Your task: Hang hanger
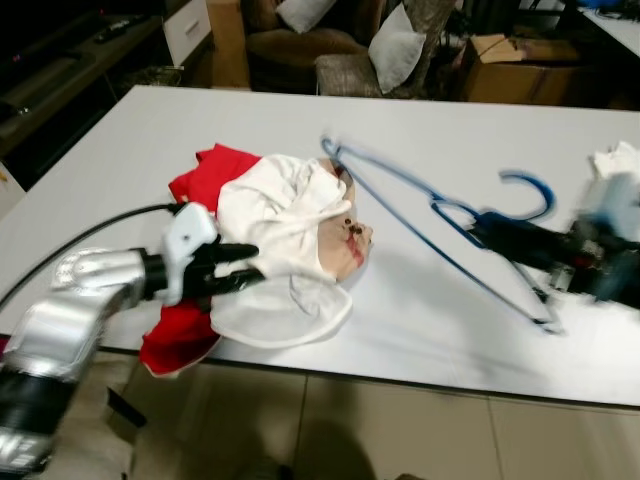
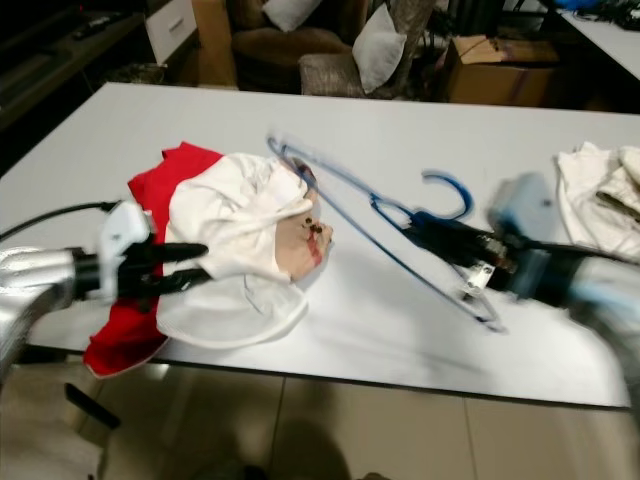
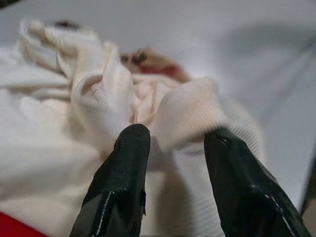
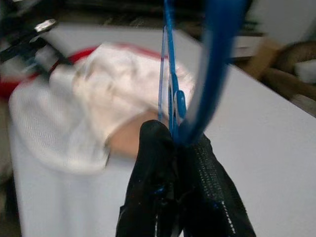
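1. Nearest us, at about nine o'clock in the head views, our left gripper (image 1: 240, 268) reached over the near edge of the white table (image 1: 420, 320). Its two black fingers (image 3: 123, 168) were spread, and a fold of the cream garment (image 1: 285, 215) sat between them; we could not tell whether they pressed on it.

2. The cream garment lay crumpled over a red garment (image 1: 180, 335), both near the table's front edge at about nine o'clock. A pale mesh piece (image 1: 280, 310) spread out just beside them toward us.

3. At about three o'clock, our right gripper (image 2: 425, 232) had its fingers pressed together on the blue hanger (image 1: 430, 205), pinching it where the hook meets the two arms. This side was blurred.

4. The hanger stretched across the table's middle, its far end in the air, clear of the cream garment, its hook (image 1: 530, 190) curling toward two o'clock.

5. A second pale cloth (image 2: 600, 190) lay on the table at three o'clock, beyond the right arm.

6. Farther off, at twelve o'clock, stood an armchair with cushions (image 1: 395, 45) and a cardboard box (image 1: 505, 70).

7. We judged the step in hand to be bringing hanger and garment together. Next, the left gripper needed to hold the garment open while the right fed a hanger arm in.
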Available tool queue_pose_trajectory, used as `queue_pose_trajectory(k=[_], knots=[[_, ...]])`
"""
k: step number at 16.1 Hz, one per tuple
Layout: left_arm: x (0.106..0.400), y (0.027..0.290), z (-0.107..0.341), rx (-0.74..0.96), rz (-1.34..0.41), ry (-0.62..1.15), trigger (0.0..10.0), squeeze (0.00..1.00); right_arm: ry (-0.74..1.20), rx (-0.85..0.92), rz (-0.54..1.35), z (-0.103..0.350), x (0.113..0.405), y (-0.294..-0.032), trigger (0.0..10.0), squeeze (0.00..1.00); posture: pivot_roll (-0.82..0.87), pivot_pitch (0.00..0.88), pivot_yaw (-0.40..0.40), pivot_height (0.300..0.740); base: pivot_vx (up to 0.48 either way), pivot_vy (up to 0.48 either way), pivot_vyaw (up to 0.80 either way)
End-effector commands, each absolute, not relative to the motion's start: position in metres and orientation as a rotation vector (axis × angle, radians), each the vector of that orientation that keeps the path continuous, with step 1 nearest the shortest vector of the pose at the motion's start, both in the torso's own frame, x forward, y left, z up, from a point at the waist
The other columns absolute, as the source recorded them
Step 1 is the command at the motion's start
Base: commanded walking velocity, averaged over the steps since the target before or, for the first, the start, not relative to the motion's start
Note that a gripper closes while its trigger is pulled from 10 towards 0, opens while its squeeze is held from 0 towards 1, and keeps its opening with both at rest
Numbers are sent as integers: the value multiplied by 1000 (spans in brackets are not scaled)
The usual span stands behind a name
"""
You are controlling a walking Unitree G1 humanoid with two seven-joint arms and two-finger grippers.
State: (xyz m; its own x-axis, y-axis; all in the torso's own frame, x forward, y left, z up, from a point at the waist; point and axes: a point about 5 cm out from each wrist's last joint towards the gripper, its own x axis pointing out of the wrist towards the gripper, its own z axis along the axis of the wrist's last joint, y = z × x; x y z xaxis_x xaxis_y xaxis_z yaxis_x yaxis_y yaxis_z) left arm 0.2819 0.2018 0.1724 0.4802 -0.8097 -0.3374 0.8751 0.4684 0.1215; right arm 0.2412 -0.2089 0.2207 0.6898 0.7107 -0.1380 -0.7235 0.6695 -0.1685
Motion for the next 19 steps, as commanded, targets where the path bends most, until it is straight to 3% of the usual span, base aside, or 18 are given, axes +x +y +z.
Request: queue_pose_trajectory(k=[1,2,6,9,10,11,12,13,16,19], knots=[[275,203,189,243,-1061,198,10000,1000,85,-180,775,216,240,-197,10000,0,-70,41,24,740,0,0,0],[264,203,197,205,-1093,188,10000,1000,119,-88,734,205,240,-187,10000,0,-64,41,19,740,0,0,0],[254,194,194,311,-1141,240,10000,1000,163,-18,645,190,245,-176,10000,0,-63,40,21,740,0,0,0],[269,176,216,112,-1024,26,10000,1000,48,83,430,194,254,-161,10000,0,-82,35,30,740,0,0,0],[278,171,216,37,-914,-20,10000,875,43,93,367,193,255,-160,10000,0,-89,34,32,740,0,0,0],[284,169,212,30,-818,-67,10000,408,49,107,338,191,255,-158,10000,0,-95,33,32,740,0,0,0],[288,166,204,20,-677,-129,10000,106,51,102,268,187,254,-158,10000,0,-103,30,35,740,0,0,0],[289,166,195,-16,-584,-129,10000,59,45,86,218,185,253,-157,10000,0,-105,28,35,740,0,0,0],[283,168,175,-82,-424,-74,10000,71,52,31,155,177,244,-154,10000,0,-96,18,39,740,0,-160,0],[276,159,162,-57,-392,-56,10000,71,61,34,160,173,242,-147,10000,0,-88,27,30,740,0,-480,0]])
